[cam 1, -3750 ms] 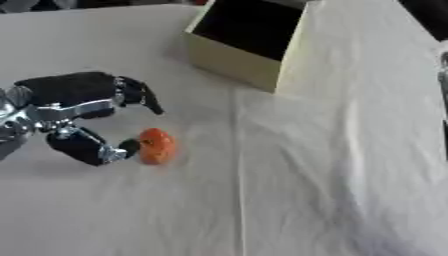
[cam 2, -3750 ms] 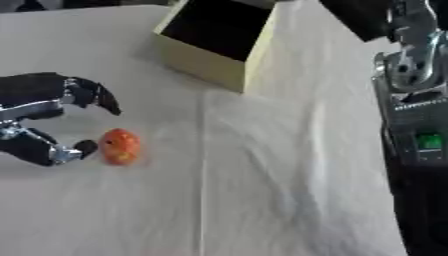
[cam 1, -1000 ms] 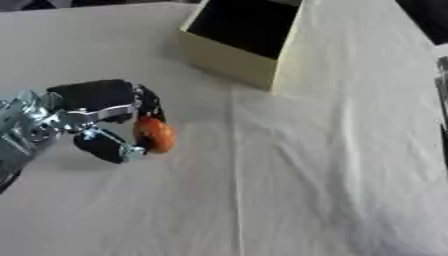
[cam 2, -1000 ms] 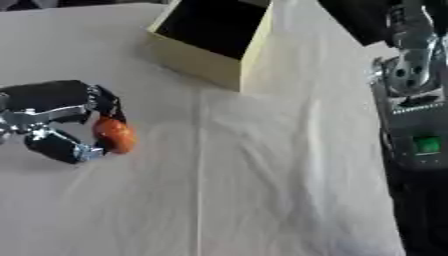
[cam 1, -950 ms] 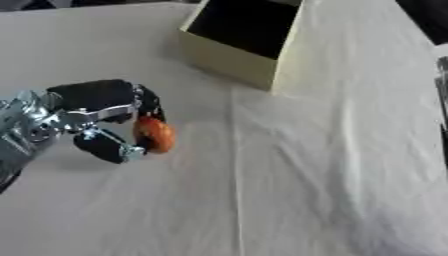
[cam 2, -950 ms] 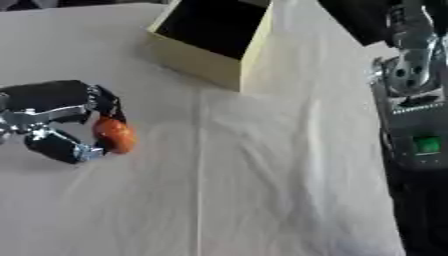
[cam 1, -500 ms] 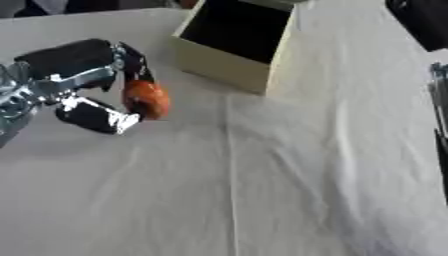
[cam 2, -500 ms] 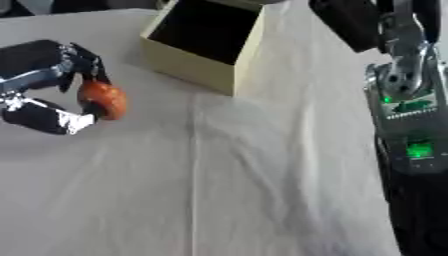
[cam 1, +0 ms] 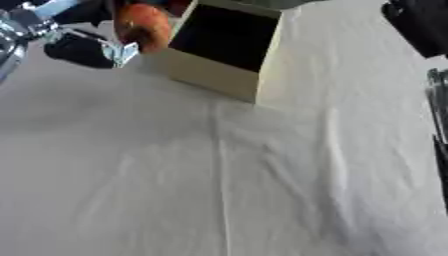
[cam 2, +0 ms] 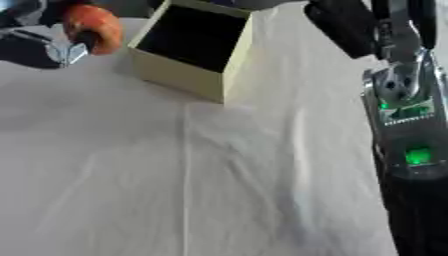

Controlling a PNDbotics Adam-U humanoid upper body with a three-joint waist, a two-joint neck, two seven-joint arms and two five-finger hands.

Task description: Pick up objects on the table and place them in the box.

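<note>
A white cloth (cam 1: 219,190) with soft creases covers the table in the foreground. Along the right side the robot's right arm (cam 2: 407,130) runs up the edge, a green light glowing on it; its hand cannot be made out clearly enough to show its fingers, so whether they are spread or curled is impossible to tell. Farther back stands the cream box (cam 1: 223,50), open, its inside dark. At the far left, just beside the box, the left hand (cam 1: 83,42) is curled around an orange object (cam 1: 144,26), held off the cloth.
</note>
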